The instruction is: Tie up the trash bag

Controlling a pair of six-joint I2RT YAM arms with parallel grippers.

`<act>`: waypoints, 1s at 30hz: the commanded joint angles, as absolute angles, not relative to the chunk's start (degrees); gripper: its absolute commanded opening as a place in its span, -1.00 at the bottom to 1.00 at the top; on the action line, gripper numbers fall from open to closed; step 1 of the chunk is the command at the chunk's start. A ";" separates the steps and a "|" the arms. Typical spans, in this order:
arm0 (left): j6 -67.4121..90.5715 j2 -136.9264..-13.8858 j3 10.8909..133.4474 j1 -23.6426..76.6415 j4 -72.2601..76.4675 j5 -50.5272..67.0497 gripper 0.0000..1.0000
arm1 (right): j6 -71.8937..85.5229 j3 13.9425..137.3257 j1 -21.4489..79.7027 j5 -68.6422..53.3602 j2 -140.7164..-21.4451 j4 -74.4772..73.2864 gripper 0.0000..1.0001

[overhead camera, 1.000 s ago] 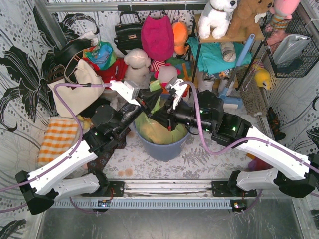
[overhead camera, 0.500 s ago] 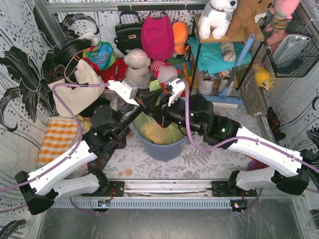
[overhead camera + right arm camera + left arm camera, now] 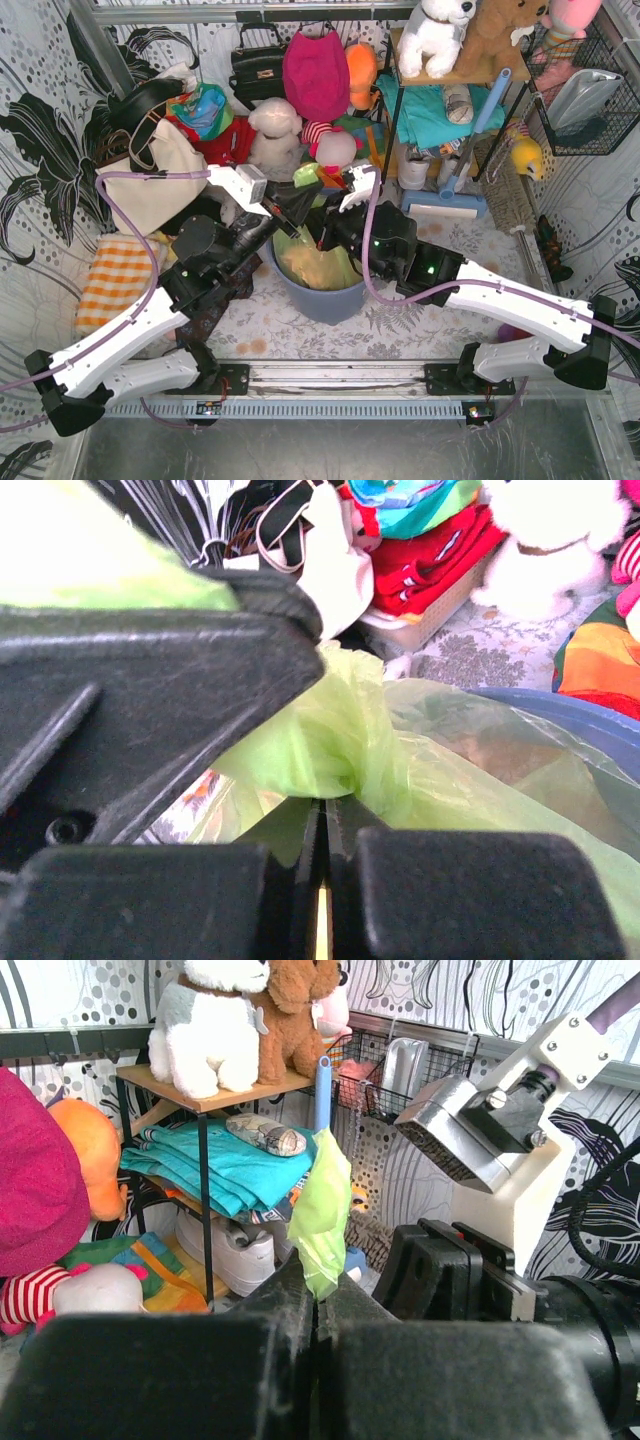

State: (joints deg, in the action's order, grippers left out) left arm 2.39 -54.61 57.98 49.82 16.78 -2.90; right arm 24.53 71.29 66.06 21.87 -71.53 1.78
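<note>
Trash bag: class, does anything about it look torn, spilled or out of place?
Nothing stands out. The trash bag sits in the bin, with no tear or spill visible; the left tool and right tool each pinch its plastic.

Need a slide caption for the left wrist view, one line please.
Left gripper shut on a twisted strip of the green trash bag, with a shelf of plush toys behind.

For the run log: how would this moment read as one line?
left gripper: shut on trash bag tail | right gripper: shut on trash bag | bag body: in blue bin
</note>
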 commanded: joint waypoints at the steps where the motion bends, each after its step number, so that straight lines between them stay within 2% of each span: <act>1: 3.46 -52.87 57.20 49.57 18.94 -1.90 -0.92 | 26.63 69.48 66.81 29.03 -72.07 10.05 -1.00; 11: 3.82 -52.32 57.27 49.57 17.79 -0.78 -0.76 | 27.37 64.01 67.94 36.89 -73.67 23.41 -1.00; 16: 3.37 -51.31 57.79 49.57 16.48 -0.67 -0.44 | 26.77 60.94 68.03 40.24 -74.62 30.58 -1.00; 22: 1.56 -46.28 58.99 49.57 12.67 -6.48 0.18 | 27.34 60.16 68.04 40.65 -75.39 32.17 -1.00; 25: 0.50 -43.89 60.28 49.57 10.02 -11.48 0.27 | 27.33 60.20 68.07 40.74 -75.41 32.08 -1.00; 30: -0.54 -44.22 63.20 49.57 3.10 -19.80 0.28 | 27.42 60.08 68.06 40.96 -75.02 31.52 -1.00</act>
